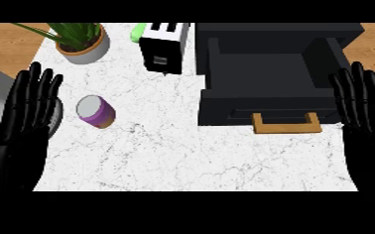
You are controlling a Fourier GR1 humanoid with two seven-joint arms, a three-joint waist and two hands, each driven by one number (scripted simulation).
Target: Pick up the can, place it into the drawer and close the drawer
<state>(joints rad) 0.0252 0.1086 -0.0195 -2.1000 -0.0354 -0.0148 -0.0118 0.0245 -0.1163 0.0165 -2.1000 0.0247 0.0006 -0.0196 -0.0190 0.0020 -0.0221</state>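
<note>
A purple can (pixel 96 111) with a grey top stands on the white marble counter (pixel 183 153), left of centre. A black drawer (pixel 267 79) stands pulled open at the right, its tan handle (pixel 286 124) facing me. My left hand (pixel 29 106) rests open at the left edge, fingers up, a short way left of the can. At the right edge my right hand (pixel 356 99) rests open, fingers up, beside the drawer's right side. Neither hand touches anything.
A potted green plant (pixel 81 39) stands at the back left. A black and white toaster (pixel 164 47) sits at the back centre, just left of the drawer unit, with a green object (pixel 137 32) behind it. Wooden floor shows beyond the counter.
</note>
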